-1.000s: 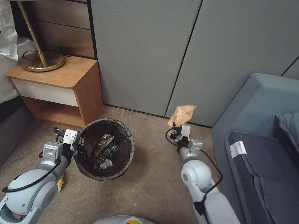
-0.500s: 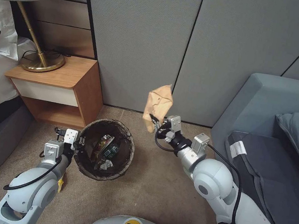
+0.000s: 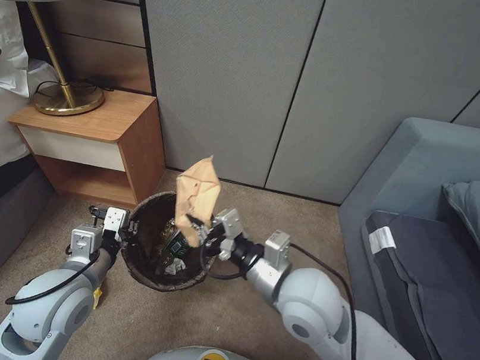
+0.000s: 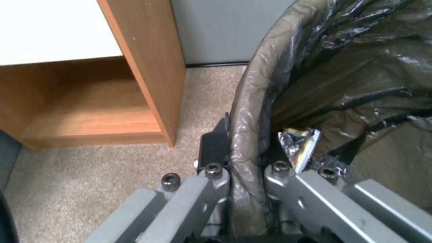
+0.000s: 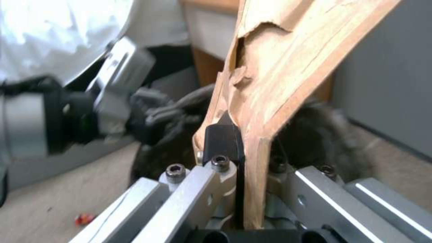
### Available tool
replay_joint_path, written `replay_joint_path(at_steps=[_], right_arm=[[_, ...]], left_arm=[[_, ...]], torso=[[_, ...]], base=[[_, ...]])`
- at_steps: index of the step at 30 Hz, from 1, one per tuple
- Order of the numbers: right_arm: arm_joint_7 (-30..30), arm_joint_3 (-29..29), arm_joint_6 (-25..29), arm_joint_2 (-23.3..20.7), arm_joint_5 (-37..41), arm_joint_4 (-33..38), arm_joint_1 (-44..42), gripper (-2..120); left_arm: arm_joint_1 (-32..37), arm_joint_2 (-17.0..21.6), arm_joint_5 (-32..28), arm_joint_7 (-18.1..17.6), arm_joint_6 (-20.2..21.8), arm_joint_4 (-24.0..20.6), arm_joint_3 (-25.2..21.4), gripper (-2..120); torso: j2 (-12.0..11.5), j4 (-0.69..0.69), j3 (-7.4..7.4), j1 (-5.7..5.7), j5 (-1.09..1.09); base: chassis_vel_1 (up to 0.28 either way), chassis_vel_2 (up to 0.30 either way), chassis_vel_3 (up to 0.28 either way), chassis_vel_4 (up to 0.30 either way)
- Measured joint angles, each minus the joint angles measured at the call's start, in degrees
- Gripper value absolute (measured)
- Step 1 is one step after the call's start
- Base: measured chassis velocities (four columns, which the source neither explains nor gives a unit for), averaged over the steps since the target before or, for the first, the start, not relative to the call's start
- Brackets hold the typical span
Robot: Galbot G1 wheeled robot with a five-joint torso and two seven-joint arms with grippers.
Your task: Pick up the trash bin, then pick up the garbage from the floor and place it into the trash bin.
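My left gripper (image 3: 125, 229) is clamping the near-left rim of the trash bin (image 3: 145, 274), one finger (image 4: 215, 148) outside the bag-lined wall, the other inside. Bin is sitting beside the nightstand (image 3: 92, 140), opening facing up; bottle with a green label (image 3: 177, 244), wrapper and white tissue (image 3: 174, 265) are lying inside.

My right gripper (image 3: 200, 234) is pinching the bottom end of the tan paper scrap (image 3: 197, 194). Scrap is standing with its long axis roughly vertical, tip pointing up, leaning slightly left, over the bin's right half.

Versus a second ago: right arm is swinging left, carrying the scrap from near the sofa (image 3: 431, 190) to above the bin. Left gripper and bin are holding position.
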Motion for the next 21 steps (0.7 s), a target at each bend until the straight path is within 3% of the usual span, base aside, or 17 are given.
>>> replay_joint_path(at_steps=[9,21], right_arm=[[2.96,-6.06,-2.44,1.94,-0.65,-1.92,2.22,-1],[6.89,-8.27,-3.72,2.97,-2.69,-2.38,3.14,39]], left_arm=[[-0.07,-0.36,0.04,-0.21,0.09,-0.41,0.15,3],[0.2,-0.8,0.23,-0.78,0.21,-0.91,0.27,3]], torso=[[0.0,-0.01,0.0,0.0,0.0],[0.0,-0.01,0.0,0.0,0.0]], base=[[0.0,0.0,0.0,0.0],[0.0,0.0,0.0,0.0]])
